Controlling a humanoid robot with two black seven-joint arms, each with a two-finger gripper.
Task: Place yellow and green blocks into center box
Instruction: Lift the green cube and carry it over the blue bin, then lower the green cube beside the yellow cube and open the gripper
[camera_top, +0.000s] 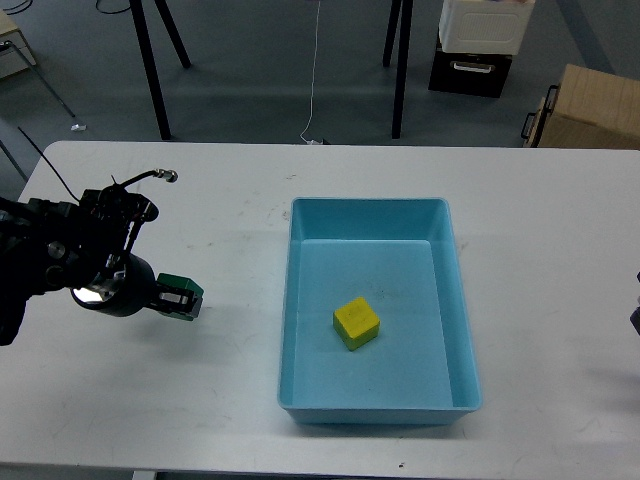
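The yellow block (356, 323) lies inside the light blue center box (375, 213), a little below its middle. My left gripper (180, 297) is shut on the green block (183, 290) and holds it lifted above the white table, to the left of the box. My right gripper shows only as a dark sliver at the right edge (636, 318); its fingers cannot be told apart.
The white table (230, 220) carries the box. Behind the table stand black legs of a stand (152, 75), a cardboard box (585, 110) and a white and black crate (478, 40) on the floor.
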